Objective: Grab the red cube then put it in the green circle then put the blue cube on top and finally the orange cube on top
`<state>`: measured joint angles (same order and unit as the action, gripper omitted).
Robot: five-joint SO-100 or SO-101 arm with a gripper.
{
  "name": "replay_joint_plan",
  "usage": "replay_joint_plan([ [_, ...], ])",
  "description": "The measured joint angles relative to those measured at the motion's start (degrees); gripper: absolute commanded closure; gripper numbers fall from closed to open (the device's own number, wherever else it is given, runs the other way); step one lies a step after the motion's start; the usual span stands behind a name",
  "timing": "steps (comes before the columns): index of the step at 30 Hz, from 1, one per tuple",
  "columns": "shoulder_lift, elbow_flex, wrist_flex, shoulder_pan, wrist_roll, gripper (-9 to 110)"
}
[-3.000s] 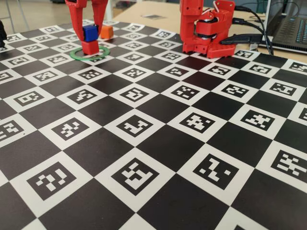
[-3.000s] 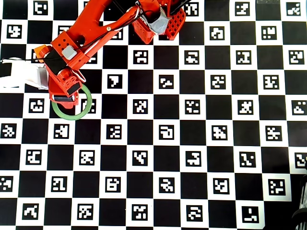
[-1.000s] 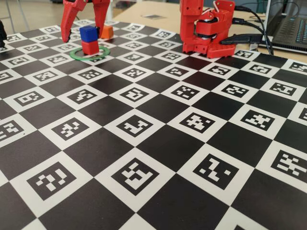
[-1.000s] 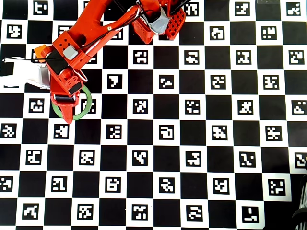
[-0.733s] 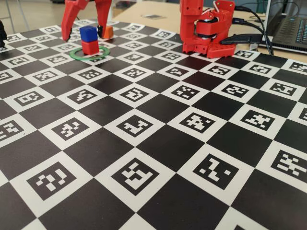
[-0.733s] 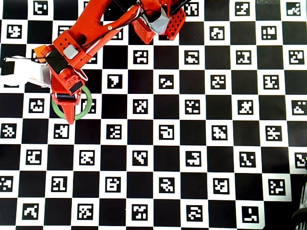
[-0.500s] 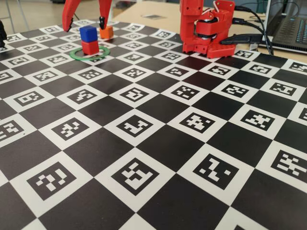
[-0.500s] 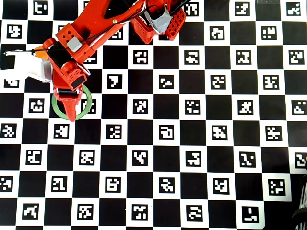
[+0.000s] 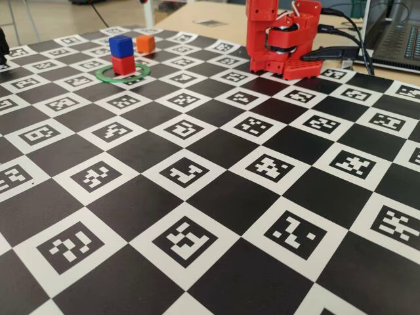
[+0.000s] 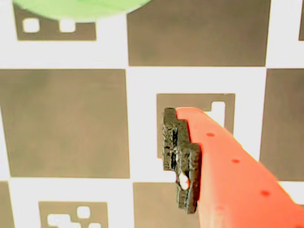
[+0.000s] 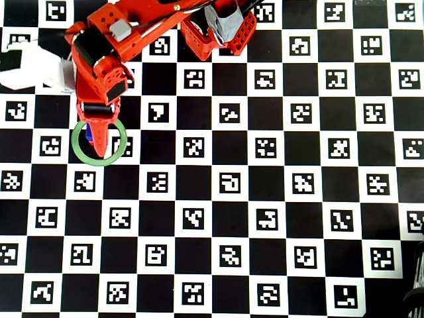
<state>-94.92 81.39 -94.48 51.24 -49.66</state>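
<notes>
In the fixed view the blue cube [image 9: 120, 45] sits on the red cube [image 9: 122, 64] inside the green circle [image 9: 105, 75]. The orange cube [image 9: 146, 44] stands on the board just behind and to the right. There the red arm [image 9: 282, 36] is folded at the back right, away from the cubes. In the overhead view my gripper [image 11: 101, 147] reaches over the green circle [image 11: 78, 152], hiding the stack except a blue sliver [image 11: 88, 126]. The wrist view shows one red finger with a black pad [image 10: 183, 161], nothing against it, and a green patch [image 10: 80, 8] at the top.
The board [image 9: 216, 197] is a black-and-white checker mat with printed markers. A laptop [image 9: 397, 39] and cables lie at the back right in the fixed view. A white object [image 11: 33, 69] sits left of the arm in the overhead view.
</notes>
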Motion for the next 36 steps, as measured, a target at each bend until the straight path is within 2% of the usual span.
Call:
replay_joint_plan([
  [15, 0.2, -5.2, -3.4, 6.8, -6.6, 48],
  [36, 13.2, -10.5, -2.5, 23.6, -20.4, 49],
])
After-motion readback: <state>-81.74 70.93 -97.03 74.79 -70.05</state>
